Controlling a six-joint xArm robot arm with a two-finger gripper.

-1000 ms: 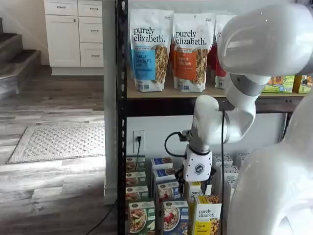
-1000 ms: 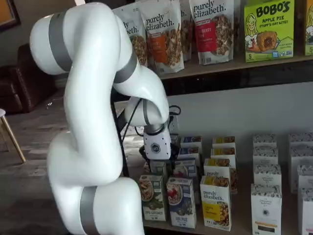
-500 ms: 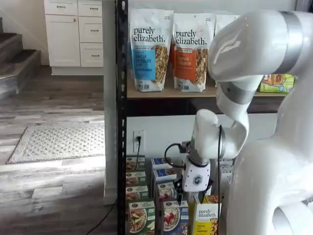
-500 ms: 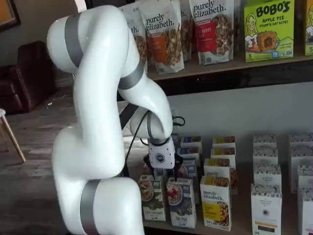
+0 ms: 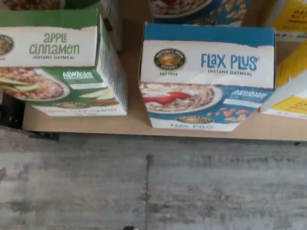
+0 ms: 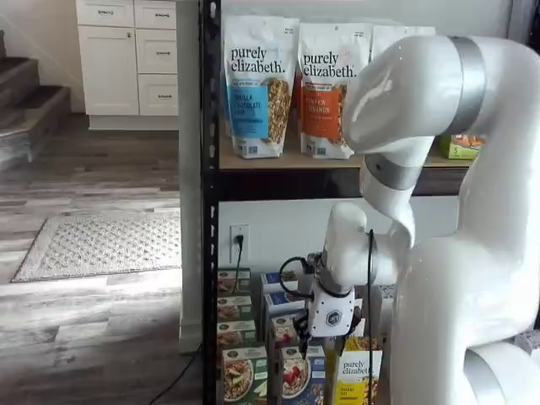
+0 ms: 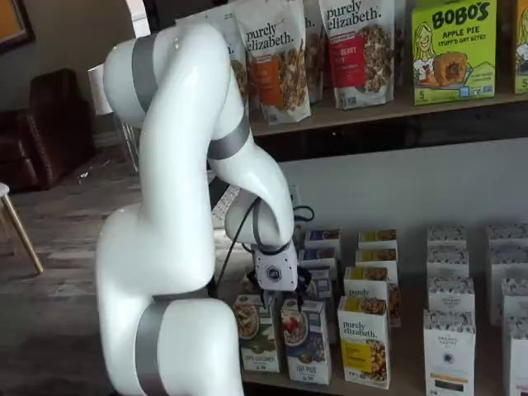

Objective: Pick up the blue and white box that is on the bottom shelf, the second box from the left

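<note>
The blue and white box [image 5: 206,76], labelled Flax Plus, stands at the front edge of the bottom shelf [image 5: 134,125] and fills the middle of the wrist view. It also shows in both shelf views [image 6: 297,380] [image 7: 307,346], front row, between a green box and a yellow one. My gripper [image 7: 285,304] hangs straight down just above this box's top, also seen in a shelf view [image 6: 319,348]. Its black fingers [image 7: 302,302] stand apart, open, with nothing between them. The box is untouched and upright.
A green Apple Cinnamon box [image 5: 53,62] stands close beside the blue one, and a yellow box [image 5: 288,72] on its other side. More rows of boxes stand behind [image 7: 375,247]. Granola pouches [image 6: 257,84] fill the tier above. A black rack post [image 6: 209,211] is nearby.
The arm has folded lower and the gripper has come down and forward, from over the rear rows to just above the front blue box. Fingers stayed open.
</note>
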